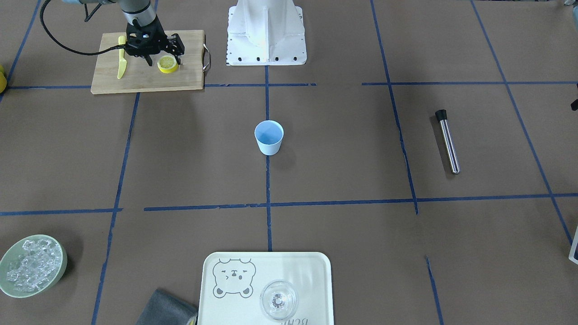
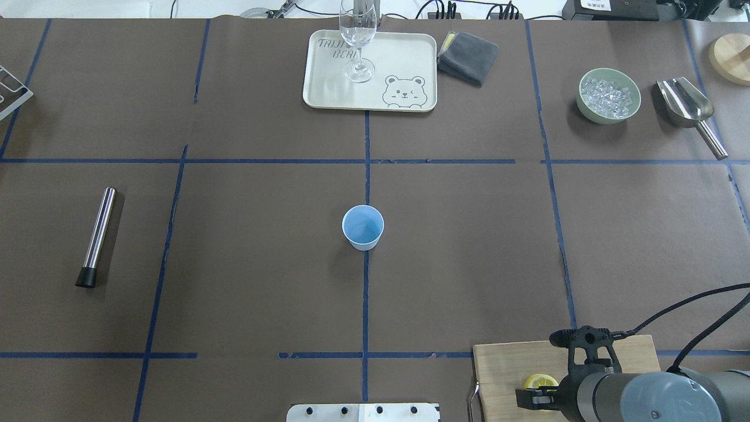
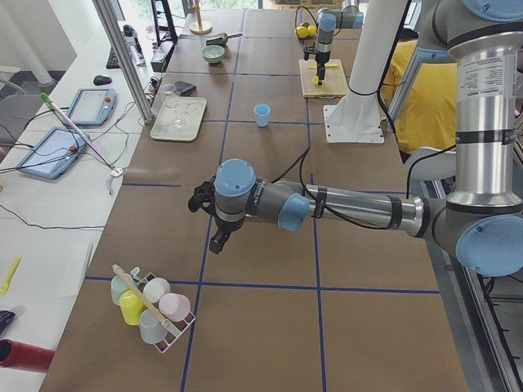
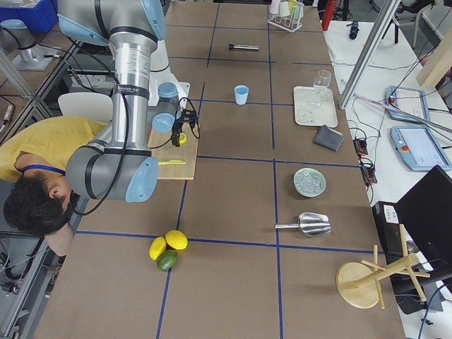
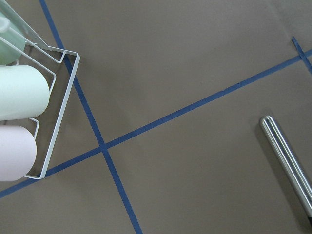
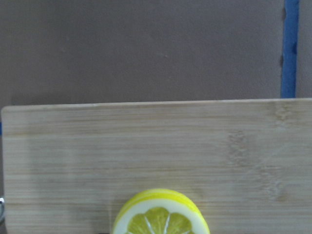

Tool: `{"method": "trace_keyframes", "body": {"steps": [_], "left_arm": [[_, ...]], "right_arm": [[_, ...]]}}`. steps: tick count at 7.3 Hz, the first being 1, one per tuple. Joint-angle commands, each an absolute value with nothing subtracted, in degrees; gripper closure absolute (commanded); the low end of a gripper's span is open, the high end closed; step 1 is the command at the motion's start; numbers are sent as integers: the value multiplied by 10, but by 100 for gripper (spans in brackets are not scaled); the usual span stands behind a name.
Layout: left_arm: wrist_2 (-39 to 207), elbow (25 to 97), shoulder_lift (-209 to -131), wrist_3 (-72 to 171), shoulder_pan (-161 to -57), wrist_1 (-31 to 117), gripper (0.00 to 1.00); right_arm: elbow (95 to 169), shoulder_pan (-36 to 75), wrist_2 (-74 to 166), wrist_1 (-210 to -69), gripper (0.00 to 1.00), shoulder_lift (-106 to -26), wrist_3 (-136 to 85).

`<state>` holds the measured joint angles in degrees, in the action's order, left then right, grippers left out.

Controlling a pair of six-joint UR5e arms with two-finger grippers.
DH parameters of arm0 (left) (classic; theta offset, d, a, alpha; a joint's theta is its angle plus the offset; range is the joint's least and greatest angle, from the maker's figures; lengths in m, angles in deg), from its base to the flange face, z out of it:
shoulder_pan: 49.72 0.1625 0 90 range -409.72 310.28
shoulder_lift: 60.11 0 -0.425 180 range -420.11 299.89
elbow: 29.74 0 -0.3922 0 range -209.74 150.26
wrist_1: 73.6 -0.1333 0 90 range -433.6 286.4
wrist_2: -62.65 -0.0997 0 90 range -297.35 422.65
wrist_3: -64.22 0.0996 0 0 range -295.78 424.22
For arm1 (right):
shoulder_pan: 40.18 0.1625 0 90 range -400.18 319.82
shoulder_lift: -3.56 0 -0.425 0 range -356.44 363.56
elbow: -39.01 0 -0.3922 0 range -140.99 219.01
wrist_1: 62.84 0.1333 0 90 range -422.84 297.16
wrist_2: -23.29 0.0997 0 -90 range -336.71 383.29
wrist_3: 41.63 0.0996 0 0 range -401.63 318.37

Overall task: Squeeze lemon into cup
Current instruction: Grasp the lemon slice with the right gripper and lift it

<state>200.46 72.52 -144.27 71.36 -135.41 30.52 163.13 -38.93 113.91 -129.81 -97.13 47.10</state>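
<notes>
Lemon [image 1: 168,64] on cutting board [image 1: 149,81]; cup [image 1: 269,135] empty.
Right gripper [image 1: 164,62] jaws apart, straddling lemon; left gripper [image 3: 219,239]: empty, cannot tell if open.

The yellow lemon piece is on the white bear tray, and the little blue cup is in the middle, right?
No: the round yellow lemon piece is on the wooden cutting board, as the front-facing view shows. The small light-blue cup is in the middle.

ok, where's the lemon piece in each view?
Front-facing: lemon top left.
Overhead: lemon bottom right, partly hidden.
Exterior left: lemon far top, tiny.
Exterior right: lemon left of centre.
Left wrist: not in it.
Right wrist: lemon bottom centre.
Landmark: the wooden cutting board under it.
</notes>
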Motion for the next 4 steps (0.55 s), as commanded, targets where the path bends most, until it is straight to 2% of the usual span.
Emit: {"method": "trace_keyframes", "body": {"steps": [1,2,4], "left_arm": [[2005,727,-1440,714,-1354,305,0],[2005,729,-1440,714,-1354,305,0],[2005,730,-1440,714,-1354,305,0]], "right_arm": [[1631,-388,1139,-1298,24,-970,471],[1633,-386,1139,-1298,31,-970,470],[1637,-381,1139,-1298,33,-970,470]]}}
